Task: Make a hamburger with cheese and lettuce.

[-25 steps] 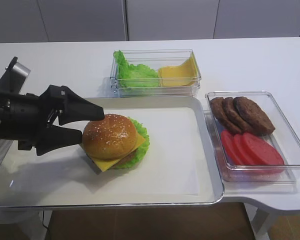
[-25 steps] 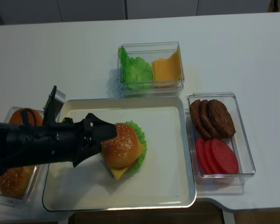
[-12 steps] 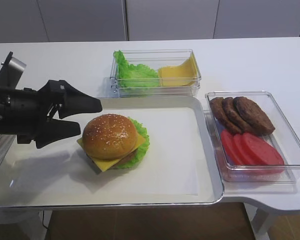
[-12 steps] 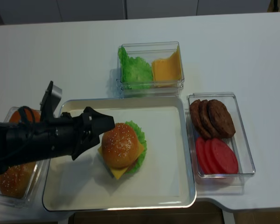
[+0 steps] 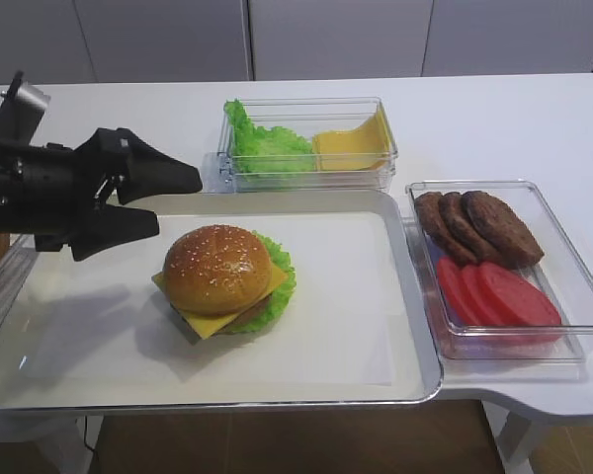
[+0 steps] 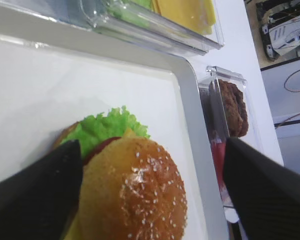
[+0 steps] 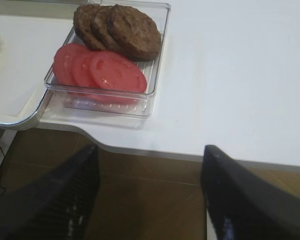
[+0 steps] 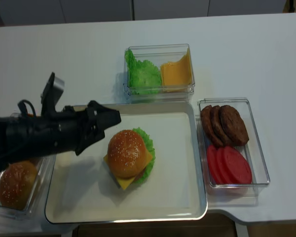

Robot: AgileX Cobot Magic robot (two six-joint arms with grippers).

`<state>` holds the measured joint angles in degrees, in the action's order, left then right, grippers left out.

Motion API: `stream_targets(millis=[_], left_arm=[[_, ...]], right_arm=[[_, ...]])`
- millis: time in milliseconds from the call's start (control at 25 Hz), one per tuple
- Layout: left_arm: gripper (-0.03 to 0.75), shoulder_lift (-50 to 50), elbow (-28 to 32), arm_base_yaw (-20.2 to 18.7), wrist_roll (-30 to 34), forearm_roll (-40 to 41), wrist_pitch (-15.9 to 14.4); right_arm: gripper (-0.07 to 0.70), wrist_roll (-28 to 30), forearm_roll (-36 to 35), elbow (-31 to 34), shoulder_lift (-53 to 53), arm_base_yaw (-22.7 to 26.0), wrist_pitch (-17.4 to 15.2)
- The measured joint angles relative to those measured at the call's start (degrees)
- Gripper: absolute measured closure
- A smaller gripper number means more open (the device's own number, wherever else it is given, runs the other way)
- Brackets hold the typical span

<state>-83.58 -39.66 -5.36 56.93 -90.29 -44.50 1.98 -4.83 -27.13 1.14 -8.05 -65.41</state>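
- Sitting on the metal tray (image 5: pixel 415 296), the hamburger (image 5: pixel 224 281) is stacked complete: sesame bun over the cheese (image 5: pixel 210 323), patty and the lettuce (image 5: pixel 279 286).
- My left gripper (image 5: pixel 161 201) hangs just left of the bun and above the tray, jaws spread wide, gripping nothing, clear of the burger.
- My right gripper (image 7: pixel 147 200) shows only in its own wrist view, fingers parted and empty, off the table's near edge.
- Behind the tray, a clear box (image 5: pixel 306 178) holds spare leaves and yellow slices.
- To the right, another clear box (image 5: pixel 573 267) holds brown patties (image 5: pixel 479 225) and tomato slices (image 5: pixel 499 294).
- Far left, a bun (image 8: pixel 16 183) rests in a clear bin.
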Motion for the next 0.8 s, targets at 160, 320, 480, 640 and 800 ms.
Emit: stream_targets(millis=[160,320,480,640,800], left_arm=[[0.06,0.0,-3.97,0.0,-6.63,8.68,2.27],[0.061,0.0,-8.08,0.0,-13.27,17.23,3.5],[0.061,0.0,-10.86,0.88,-17.59,21.3,4.0],[0.062,0.0,-12.62,3.09,-23.84,28.96,3.4],[0.062,0.0,-13.15,5.79,-27.76,34.63,0.44]], right_arm=[[0.153,0.0,0.0,0.0,0.0,0.0,0.0],[0.153,0.0,0.0,0.0,0.0,0.0,0.0],[0.153,0.0,0.0,0.0,0.0,0.0,0.0],[0.153,0.0,0.0,0.0,0.0,0.0,0.0],[0.153,-0.1,0.0,0.0,0.0,0.0,0.0]])
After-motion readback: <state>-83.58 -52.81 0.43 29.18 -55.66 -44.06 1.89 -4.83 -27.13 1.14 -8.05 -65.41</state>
